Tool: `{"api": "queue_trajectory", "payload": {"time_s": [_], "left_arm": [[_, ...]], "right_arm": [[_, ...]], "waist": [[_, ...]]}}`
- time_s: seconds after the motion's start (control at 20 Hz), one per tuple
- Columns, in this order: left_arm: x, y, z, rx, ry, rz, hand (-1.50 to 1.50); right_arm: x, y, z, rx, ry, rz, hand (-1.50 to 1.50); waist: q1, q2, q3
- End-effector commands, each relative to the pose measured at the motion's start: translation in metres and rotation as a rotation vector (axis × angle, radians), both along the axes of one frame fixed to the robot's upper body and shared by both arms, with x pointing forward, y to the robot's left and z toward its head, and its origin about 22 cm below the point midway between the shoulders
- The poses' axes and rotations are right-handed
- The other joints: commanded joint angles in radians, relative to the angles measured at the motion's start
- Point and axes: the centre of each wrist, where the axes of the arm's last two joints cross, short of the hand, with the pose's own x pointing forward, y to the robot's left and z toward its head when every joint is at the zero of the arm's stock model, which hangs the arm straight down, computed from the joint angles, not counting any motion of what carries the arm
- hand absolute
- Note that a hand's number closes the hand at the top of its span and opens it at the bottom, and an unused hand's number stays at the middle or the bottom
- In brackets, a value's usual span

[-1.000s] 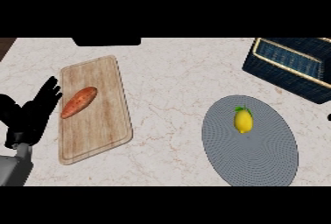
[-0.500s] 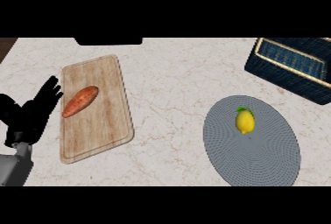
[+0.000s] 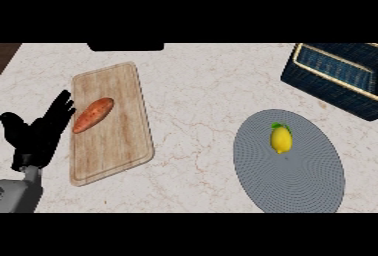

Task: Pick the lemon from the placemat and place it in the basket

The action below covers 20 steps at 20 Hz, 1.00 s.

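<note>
Nothing of note has been moved since the earlier frames: the lemon (image 3: pixel 280 139) is seen in the same place, lying in the upper part of the grey oval placemat (image 3: pixel 295 180) at the right of the frame, with its green leaf end turned toward the top. It is touched by no hand and has not been picked up. The dark woven basket (image 3: pixel 336 75) is found at the upper right, well apart from the lemon and partly cut off by the frame edge.

At the left, a wooden cutting board (image 3: pixel 111 145) is laid on the marble counter (image 3: pixel 199 90), and a sweet potato (image 3: pixel 93 114) rests on its upper part. The left hand (image 3: pixel 40 135) is shown at the far left edge beside the board, fingers straight and spread upward, at rest and holding nothing. The right hand is not in view.

A risk is judged in the lemon's rounded shape: it could be nudged and rolled across the placemat if approached off-centre. The basket's near rim could also be struck on the way over.
</note>
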Motion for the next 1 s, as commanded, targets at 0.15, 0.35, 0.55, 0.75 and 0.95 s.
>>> {"api": "queue_trajectory", "payload": {"time_s": [0.15,0.35,0.55,0.75,0.95], "left_arm": [[0.019,-0.017,0.014,-0.002,-0.003,-0.006,0.00],[0.011,-0.017,0.006,-0.005,-0.003,-0.035,0.00],[0.018,-0.018,0.018,-0.005,-0.003,-0.007,0.00],[0.014,-0.012,-0.017,0.003,-0.010,-0.034,0.00],[0.027,0.002,0.019,0.015,0.000,-0.015,0.00]], "right_arm": [[-0.009,0.016,-0.074,0.039,-0.048,0.002,-1.50],[0.010,0.035,-0.097,0.062,-0.113,-0.027,-1.50],[0.036,0.042,-0.132,0.079,-0.120,-0.039,-1.50],[0.065,0.075,-0.157,0.182,-0.145,-0.020,-1.50],[0.070,0.076,-0.168,0.125,-0.096,-0.032,-1.50]], "waist": [[0.012,0.003,0.000],[0.019,0.004,0.000],[0.022,0.004,0.000],[0.021,0.007,-0.001],[0.017,0.004,-0.001]]}}
